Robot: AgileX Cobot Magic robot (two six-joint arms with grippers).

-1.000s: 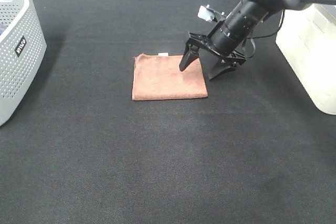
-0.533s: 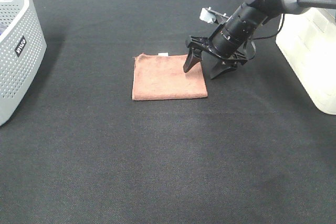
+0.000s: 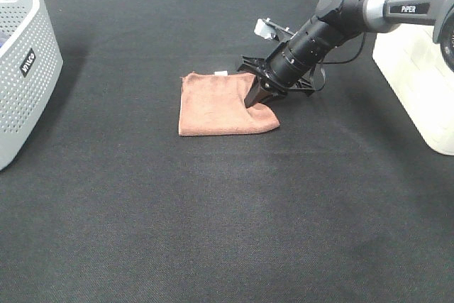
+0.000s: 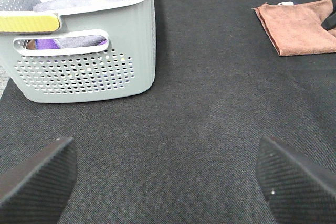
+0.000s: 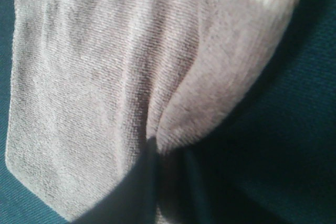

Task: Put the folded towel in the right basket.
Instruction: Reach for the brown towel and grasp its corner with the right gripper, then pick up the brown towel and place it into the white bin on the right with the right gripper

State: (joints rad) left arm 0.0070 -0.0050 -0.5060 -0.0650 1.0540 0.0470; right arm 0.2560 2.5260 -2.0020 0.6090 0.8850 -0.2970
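Note:
The folded brown towel (image 3: pixel 216 104) lies flat on the black table near the middle. My right gripper (image 3: pixel 258 97) has its jaws closed together on the towel's right edge, which is puckered up between them. In the right wrist view the towel (image 5: pixel 115 61) fills the frame and its fold is pinched at the gripper (image 5: pixel 168 182). The right basket (image 3: pixel 418 69), cream-white, stands at the right edge, right of the gripper. My left gripper (image 4: pixel 168 177) is open and empty over bare table; the towel (image 4: pixel 296 27) shows far off in its view.
A grey perforated basket (image 3: pixel 25 69) stands at the table's left edge; the left wrist view shows it (image 4: pixel 89 66) holding several cloths. Black tablecloth (image 3: pixel 227 211) covers the table.
My right gripper has slid left over the towel's right edge and closed, bunching that edge. The towel's right side has lifted slightly. The left arm has not moved.

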